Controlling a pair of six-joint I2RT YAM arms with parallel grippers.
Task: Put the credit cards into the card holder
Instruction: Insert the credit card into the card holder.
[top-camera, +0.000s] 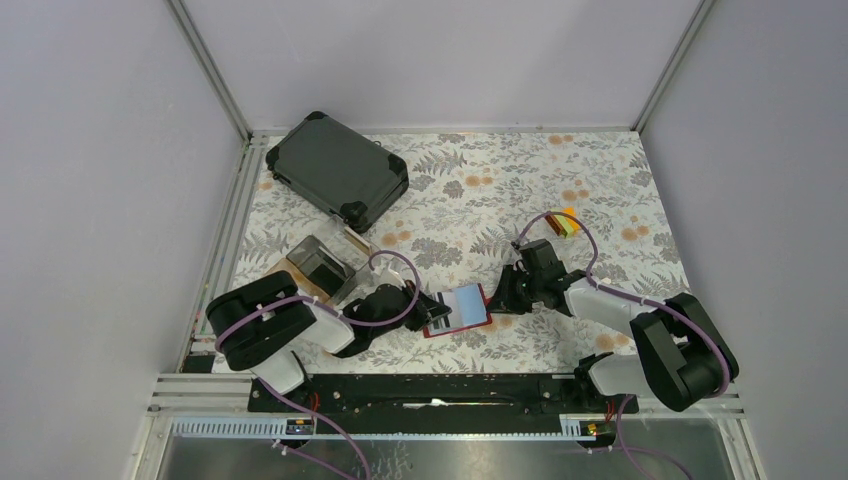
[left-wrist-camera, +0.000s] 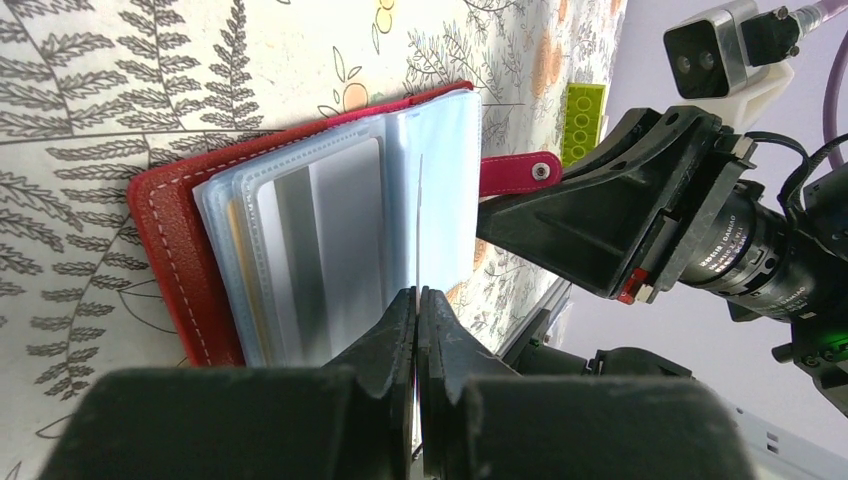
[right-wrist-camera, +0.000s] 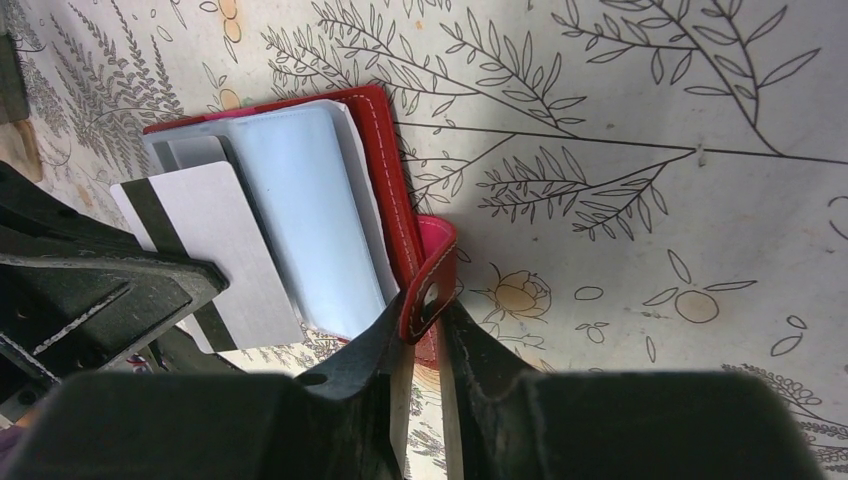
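The red card holder (top-camera: 478, 322) lies open on the flowered table between my two grippers, its clear sleeves (right-wrist-camera: 320, 220) fanned upward. My left gripper (left-wrist-camera: 417, 292) is shut on a thin credit card (left-wrist-camera: 419, 200), seen edge-on there. In the right wrist view this card (right-wrist-camera: 215, 250) is pale with a dark stripe and leans over the holder's (right-wrist-camera: 385, 150) left side, partly against the sleeves. My right gripper (right-wrist-camera: 425, 315) is shut on the holder's red snap tab (right-wrist-camera: 432, 275) at the holder's right edge. More cards sit in the sleeves (left-wrist-camera: 320, 250).
A large dark hard case (top-camera: 338, 170) lies at the back left. A clear box on a wooden base (top-camera: 320, 265) stands just behind my left arm. Small yellow, orange and green blocks (top-camera: 565, 222) sit behind my right arm. Grey walls close in the table.
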